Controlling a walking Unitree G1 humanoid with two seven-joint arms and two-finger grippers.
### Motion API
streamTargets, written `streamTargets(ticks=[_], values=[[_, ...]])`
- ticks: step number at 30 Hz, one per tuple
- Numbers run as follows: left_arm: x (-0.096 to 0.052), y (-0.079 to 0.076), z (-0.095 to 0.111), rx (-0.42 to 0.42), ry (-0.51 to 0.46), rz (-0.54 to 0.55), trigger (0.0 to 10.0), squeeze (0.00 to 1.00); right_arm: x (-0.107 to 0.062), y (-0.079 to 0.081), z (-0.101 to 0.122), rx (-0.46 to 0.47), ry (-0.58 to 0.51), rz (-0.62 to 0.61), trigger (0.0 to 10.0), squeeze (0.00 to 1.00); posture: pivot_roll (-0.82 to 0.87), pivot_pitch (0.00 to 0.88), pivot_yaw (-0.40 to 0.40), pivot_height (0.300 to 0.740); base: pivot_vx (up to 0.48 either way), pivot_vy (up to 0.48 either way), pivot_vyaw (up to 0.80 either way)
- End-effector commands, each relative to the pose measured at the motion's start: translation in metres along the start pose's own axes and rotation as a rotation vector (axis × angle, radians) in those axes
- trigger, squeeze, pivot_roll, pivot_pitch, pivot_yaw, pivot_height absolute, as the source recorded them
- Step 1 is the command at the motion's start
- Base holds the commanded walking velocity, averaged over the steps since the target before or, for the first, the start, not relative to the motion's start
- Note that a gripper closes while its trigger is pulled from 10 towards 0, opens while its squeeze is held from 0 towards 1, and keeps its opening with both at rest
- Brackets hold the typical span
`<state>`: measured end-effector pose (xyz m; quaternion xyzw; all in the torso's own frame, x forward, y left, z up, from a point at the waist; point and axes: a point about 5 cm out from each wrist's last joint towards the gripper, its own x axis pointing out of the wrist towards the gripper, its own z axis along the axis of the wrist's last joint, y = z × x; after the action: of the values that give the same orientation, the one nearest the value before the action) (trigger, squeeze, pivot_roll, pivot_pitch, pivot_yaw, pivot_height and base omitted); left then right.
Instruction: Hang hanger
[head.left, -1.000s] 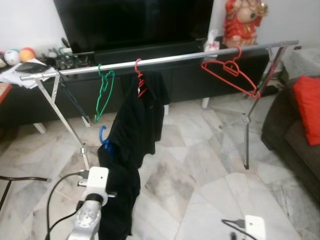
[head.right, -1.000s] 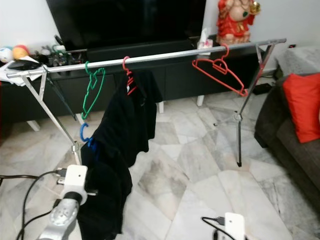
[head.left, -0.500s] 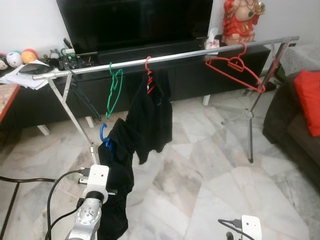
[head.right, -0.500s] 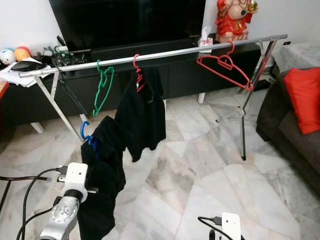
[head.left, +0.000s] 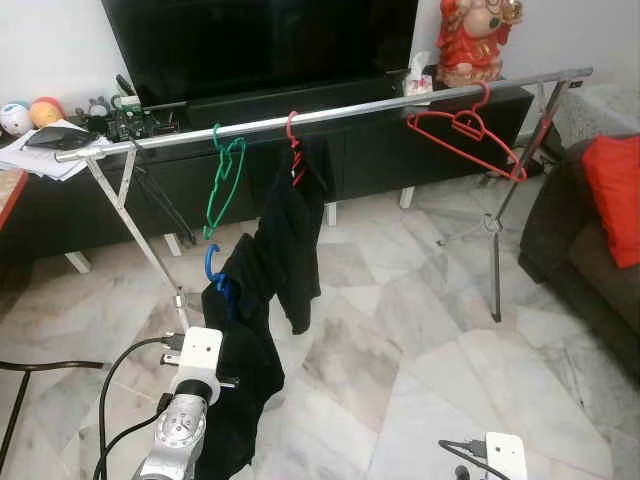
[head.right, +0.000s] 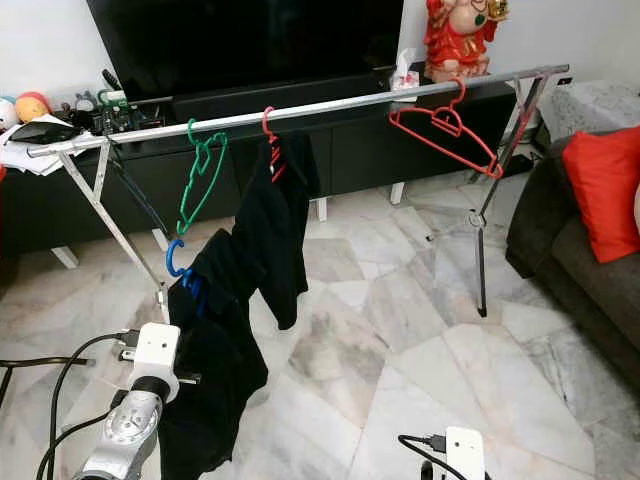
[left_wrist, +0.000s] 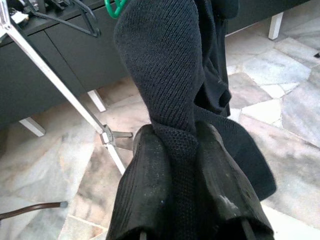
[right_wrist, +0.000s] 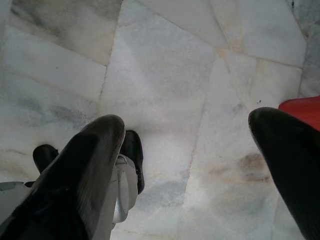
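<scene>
A blue hanger (head.left: 212, 276) draped in a black knitted garment (head.left: 240, 350) rides low before the silver rail (head.left: 330, 112), its hook pointing up toward the bar above and beyond it, its long axis running downward into the left gripper (left_wrist: 182, 200), whose fingers are clamped tight on the knit. A green hanger (head.left: 224, 180), a clothed red hanger (head.left: 295, 155) and a bare red hanger (head.left: 465, 135) already hang there. The right gripper (right_wrist: 190, 165) gapes wide, empty, over the marble floor (head.left: 420, 330).

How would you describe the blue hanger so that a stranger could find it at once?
Start at the long silver rail before the TV cabinet. Below its green hanger, a black garment rises from the left gripper. The blue hanger hooks out of its top, the only hanger off the rail.
</scene>
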<state>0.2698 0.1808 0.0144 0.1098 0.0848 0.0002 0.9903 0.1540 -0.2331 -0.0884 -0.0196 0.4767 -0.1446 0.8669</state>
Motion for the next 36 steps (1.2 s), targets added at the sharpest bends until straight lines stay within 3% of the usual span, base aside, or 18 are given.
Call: streamTargets(ticks=[1, 36], values=[[0.0044, 0.0045, 0.0095, 0.005, -0.042, 0.011, 10.0, 0.0, 0.0, 0.0019, 0.0004, 0.011, -0.003, 0.002, 10.0, 0.0, -0.14, 0.0, 0.059, 0.74, -0.244, 0.0, 0.0], [0.0083, 0.0053, 0.0152, 0.021, -0.06, -0.008, 10.0, 0.0, 0.0005, 0.0025, 0.0055, 0.019, -0.029, 0.004, 10.0, 0.0, -0.14, 0.0, 0.067, 0.74, -0.281, 0.0, 0.0]])
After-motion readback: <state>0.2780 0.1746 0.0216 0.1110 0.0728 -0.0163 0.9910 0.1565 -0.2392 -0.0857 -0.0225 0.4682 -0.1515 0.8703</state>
